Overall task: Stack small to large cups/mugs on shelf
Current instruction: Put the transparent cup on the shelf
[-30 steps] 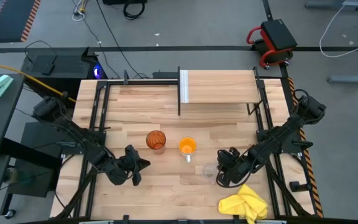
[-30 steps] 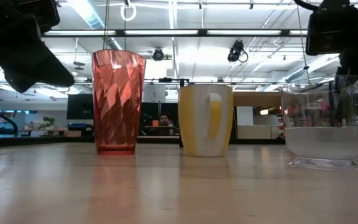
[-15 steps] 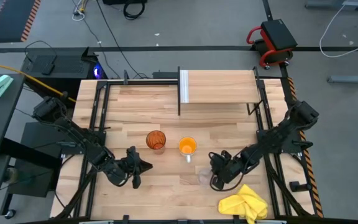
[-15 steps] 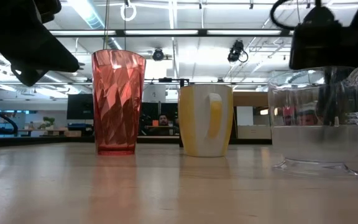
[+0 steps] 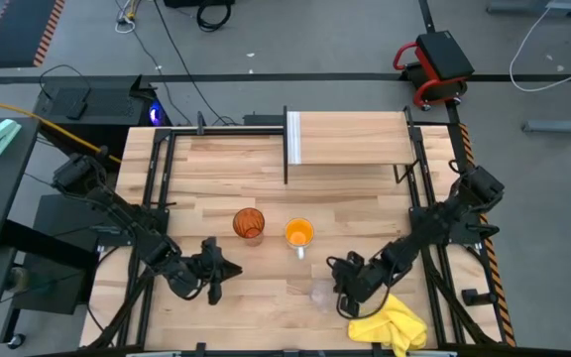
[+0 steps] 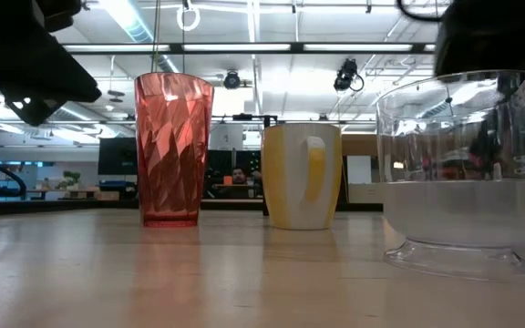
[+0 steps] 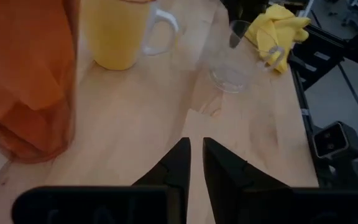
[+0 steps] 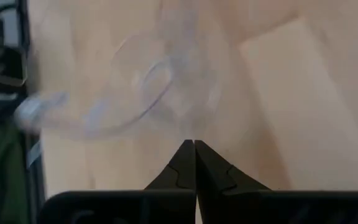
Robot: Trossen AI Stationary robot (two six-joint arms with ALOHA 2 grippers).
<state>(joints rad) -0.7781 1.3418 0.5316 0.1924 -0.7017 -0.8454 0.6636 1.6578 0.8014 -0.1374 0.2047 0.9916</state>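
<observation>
No readable brand, label or writing on any cup or on the rig.

Right gripper [image 5: 343, 288] sits low-centre-right of high view, arm running in from right edge down-left; fingers pressed together, tips against/beside the glass cup [image 5: 321, 291], gripping nothing. Right wrist view shows the fingertips [image 8: 194, 155] shut with the cup just ahead, lying close past them. Left gripper [image 5: 216, 270] at lower left of high view, arm bent in from left frame; fingers near-closed w/ a thin gap per left wrist view [image 7: 194, 163], holding nothing, pointing towards the cups.

Vs 1 s ago: right gripper has slid left & down-frame, and the glass cup went with it, from approx. beside the mug's right to lower centre; in low view the cup [image 6: 463, 173] now looms bigger at right edge. Left gripper barely shifted.

Tumbler [image 5: 249, 223] & orange mug [image 5: 299, 234] stand upright mid-table, side by side, apart, unmoved. Shelf [image 5: 350, 139] at upper centre, bare. Yellow cloth [image 5: 390, 325] at lower right, just beside right gripper. All three cups on the tabletop [image 5: 216, 169], none on shelf.
</observation>
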